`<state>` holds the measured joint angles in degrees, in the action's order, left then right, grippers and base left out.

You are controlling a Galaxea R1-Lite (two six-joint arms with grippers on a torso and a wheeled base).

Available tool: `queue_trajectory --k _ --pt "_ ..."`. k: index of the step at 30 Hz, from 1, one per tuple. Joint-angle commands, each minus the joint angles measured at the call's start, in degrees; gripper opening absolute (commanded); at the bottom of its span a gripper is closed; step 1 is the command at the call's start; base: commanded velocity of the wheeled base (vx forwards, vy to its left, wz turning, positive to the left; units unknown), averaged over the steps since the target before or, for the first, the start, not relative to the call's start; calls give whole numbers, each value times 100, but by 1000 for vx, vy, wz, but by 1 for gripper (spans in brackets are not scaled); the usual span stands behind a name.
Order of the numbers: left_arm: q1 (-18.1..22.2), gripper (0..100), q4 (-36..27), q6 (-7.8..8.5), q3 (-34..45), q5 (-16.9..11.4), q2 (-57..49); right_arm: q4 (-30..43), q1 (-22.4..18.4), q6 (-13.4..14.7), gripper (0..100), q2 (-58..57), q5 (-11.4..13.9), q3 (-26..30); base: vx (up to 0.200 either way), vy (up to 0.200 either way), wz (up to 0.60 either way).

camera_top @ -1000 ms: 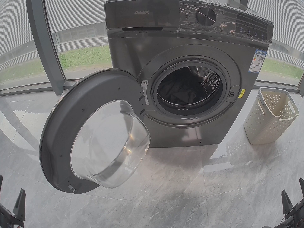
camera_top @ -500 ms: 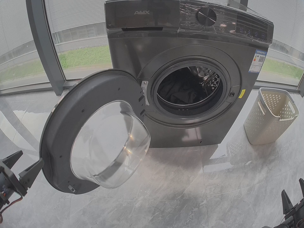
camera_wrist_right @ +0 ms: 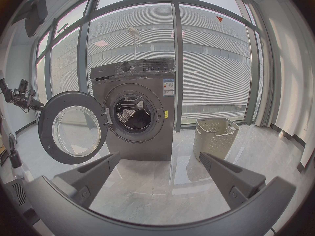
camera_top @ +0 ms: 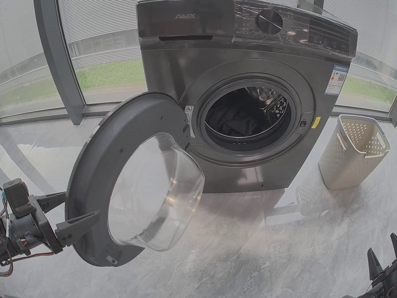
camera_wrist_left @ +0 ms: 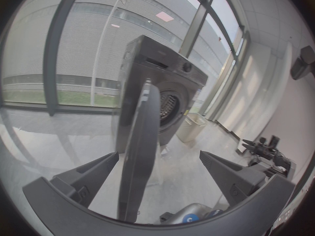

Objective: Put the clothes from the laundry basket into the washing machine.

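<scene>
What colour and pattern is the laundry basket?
The laundry basket is cream, its walls dotted with small holes; the head view shows it best.

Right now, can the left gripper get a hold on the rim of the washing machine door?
Probably yes. The open left gripper straddles the washing machine door at its outer rim, one finger on each side, with nothing else in the gap. Whether a finger already touches it cannot be told.
</scene>
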<state>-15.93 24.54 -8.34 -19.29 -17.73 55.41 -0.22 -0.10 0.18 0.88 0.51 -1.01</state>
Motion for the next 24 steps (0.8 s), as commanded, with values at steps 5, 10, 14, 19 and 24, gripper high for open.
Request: queue_trajectory --k 5,10,14,19,24 --pt "-1026 100 -19 -115 56 -38 -408 -4 1 -1 100 -88 2 101 0 0 0" --pt "-982 100 -55 -159 13 -3 -918 -4 10 -1 100 -88 2 101 0 0 0" --pt "-920 100 -107 -168 48 103 -1260 -4 1 -1 100 -88 2 101 0 0 0" --pt "-437 100 -424 -63 136 533 -1357 -4 10 -1 100 -88 2 101 0 0 0" --pt "-604 100 -503 -54 118 278 -821 -4 1 -1 100 -88 2 101 0 0 0"
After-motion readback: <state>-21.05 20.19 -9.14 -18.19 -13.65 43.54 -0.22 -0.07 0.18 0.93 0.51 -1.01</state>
